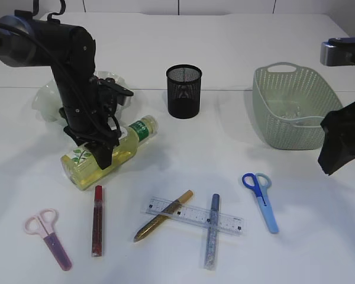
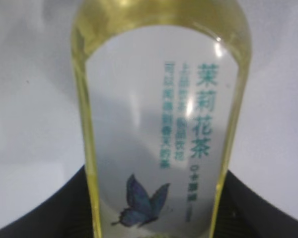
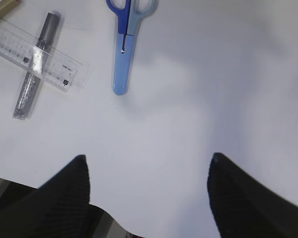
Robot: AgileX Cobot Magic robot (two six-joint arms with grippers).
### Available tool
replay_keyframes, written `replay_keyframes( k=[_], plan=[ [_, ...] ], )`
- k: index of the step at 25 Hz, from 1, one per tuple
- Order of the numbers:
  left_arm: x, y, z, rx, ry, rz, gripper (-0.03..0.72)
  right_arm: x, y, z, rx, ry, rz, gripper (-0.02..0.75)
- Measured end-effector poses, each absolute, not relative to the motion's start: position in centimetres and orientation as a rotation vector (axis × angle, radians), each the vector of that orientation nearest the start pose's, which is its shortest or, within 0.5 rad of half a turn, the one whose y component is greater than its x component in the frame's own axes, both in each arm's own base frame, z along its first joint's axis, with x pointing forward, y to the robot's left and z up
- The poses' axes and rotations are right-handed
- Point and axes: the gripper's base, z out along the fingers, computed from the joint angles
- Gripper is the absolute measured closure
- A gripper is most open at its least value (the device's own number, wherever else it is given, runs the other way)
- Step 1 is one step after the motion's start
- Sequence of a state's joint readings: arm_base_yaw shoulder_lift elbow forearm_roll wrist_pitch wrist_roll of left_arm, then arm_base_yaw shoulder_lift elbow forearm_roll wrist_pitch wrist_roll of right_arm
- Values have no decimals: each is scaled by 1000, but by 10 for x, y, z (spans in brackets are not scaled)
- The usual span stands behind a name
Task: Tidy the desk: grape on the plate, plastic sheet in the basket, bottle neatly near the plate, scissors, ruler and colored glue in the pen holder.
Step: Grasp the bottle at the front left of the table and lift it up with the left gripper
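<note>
The left gripper (image 1: 100,155), jaws straddling the lying bottle (image 1: 109,152), grip unclear, might squeeze it rolling across the bench (image 1: 225,148); the right gripper (image 3: 149,198) gapes empty.

The left arm (image 1: 71,71) is built from matte black, rounded segments, and black cables are looped along its side above the fingers. Its fingers (image 1: 100,155) are black and flat. In the left wrist view two black fingers are seen, one on each side of the bottle. The right arm (image 1: 343,139) is covered in black, with a grey-blue block above it. Its fingers (image 3: 72,191) are seen as black, pointed pads with a fine ribbed texture.
</note>
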State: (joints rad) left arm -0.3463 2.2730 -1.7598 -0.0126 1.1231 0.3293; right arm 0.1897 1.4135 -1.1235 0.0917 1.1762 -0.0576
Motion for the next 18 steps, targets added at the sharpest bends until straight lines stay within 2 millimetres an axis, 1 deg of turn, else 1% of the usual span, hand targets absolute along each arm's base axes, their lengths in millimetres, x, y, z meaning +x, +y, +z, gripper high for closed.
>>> replay_keyframes(
  k=[12, 18],
  plan=[
    [426, -158, 139, 984, 2928, -65, 271, 254, 57, 290, -326, 2945, 148, 163],
    [426, -165, 147, 948, 2871, -198, 271, 254, 57, 290, -327, 2949, 148, 163]
  ],
)
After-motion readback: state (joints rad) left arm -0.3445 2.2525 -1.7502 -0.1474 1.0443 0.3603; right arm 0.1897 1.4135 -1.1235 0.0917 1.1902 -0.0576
